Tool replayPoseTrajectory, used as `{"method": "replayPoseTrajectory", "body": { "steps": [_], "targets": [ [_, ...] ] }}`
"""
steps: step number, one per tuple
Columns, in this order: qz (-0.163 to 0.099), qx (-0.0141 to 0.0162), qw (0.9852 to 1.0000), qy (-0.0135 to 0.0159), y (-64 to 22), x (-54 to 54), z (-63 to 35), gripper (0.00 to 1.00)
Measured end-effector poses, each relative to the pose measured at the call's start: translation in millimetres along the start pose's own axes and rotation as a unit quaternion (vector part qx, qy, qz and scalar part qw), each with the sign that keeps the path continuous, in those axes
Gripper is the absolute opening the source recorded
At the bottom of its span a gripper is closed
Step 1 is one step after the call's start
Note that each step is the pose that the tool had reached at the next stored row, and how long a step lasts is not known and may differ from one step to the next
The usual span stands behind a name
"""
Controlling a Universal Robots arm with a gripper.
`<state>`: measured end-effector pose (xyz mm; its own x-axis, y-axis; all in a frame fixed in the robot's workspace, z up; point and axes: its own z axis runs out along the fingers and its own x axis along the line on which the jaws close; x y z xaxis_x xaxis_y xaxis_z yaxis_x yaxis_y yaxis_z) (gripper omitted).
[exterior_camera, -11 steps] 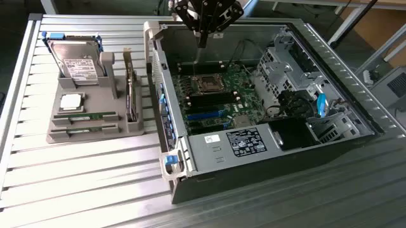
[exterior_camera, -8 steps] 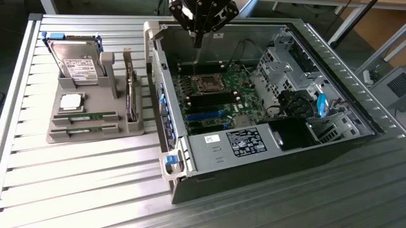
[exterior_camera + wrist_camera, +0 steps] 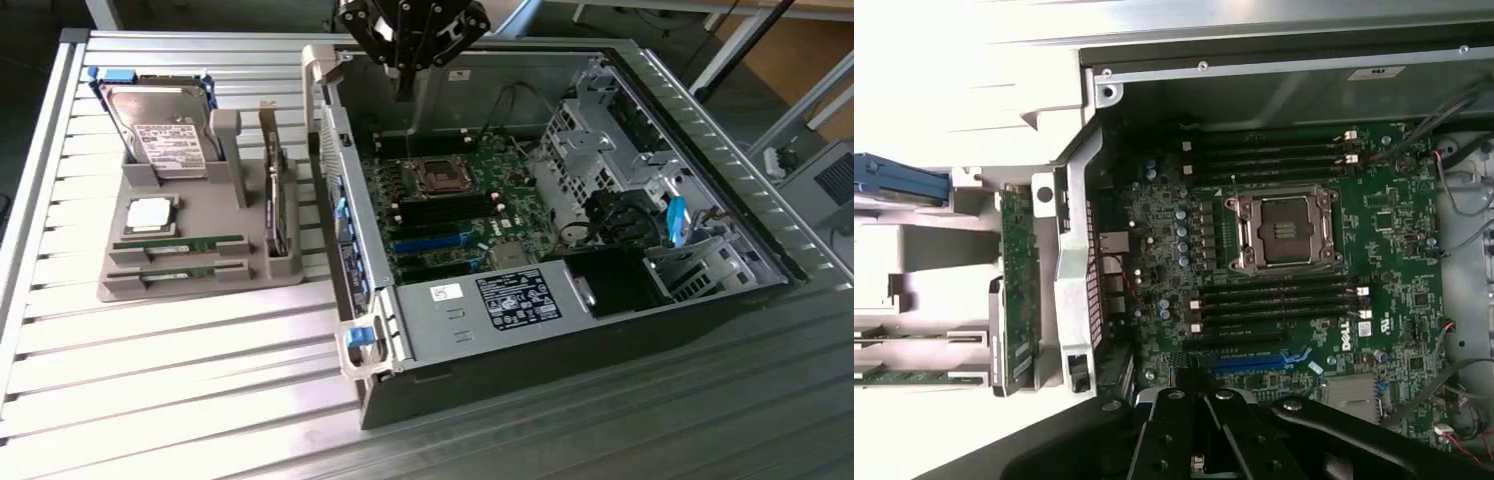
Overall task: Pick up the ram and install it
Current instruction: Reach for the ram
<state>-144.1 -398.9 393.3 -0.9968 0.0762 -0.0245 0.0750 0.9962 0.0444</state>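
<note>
Two green ram sticks lie in slots at the front of a grey holder (image 3: 200, 285), one (image 3: 180, 244) behind the other (image 3: 187, 271); in the wrist view they are the first ram stick (image 3: 919, 338) and the second (image 3: 919, 377). My gripper (image 3: 402, 90) hangs above the back edge of the open computer case (image 3: 561, 330), far from the sticks, shut with nothing in it. In the wrist view the gripper (image 3: 1199, 455) looks down on the motherboard (image 3: 1154, 250), with its empty dark memory slots (image 3: 1279, 305) beside the processor socket (image 3: 1286, 230).
The holder also carries a hard drive (image 3: 160, 125), a square silver processor chip (image 3: 150, 215) and an upright expansion card (image 3: 276, 205). A power supply (image 3: 494, 305) and drive cages (image 3: 601, 140) crowd the case. The ribbed metal table (image 3: 174, 380) stretches in front.
</note>
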Motion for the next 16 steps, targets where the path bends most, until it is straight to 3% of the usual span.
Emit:
{"method": "replayPoseTrajectory", "body": {
  "steps": [11, 16],
  "targets": [
    [0.000, 0.0000, 1.0000, 0.0000, -1.6, 20.7, -0.6, 0.09],
    [0.000, 0.0000, 1.0000, 0.0000, -3.3, 44.2, -1.2, 0.09]
  ]
}}
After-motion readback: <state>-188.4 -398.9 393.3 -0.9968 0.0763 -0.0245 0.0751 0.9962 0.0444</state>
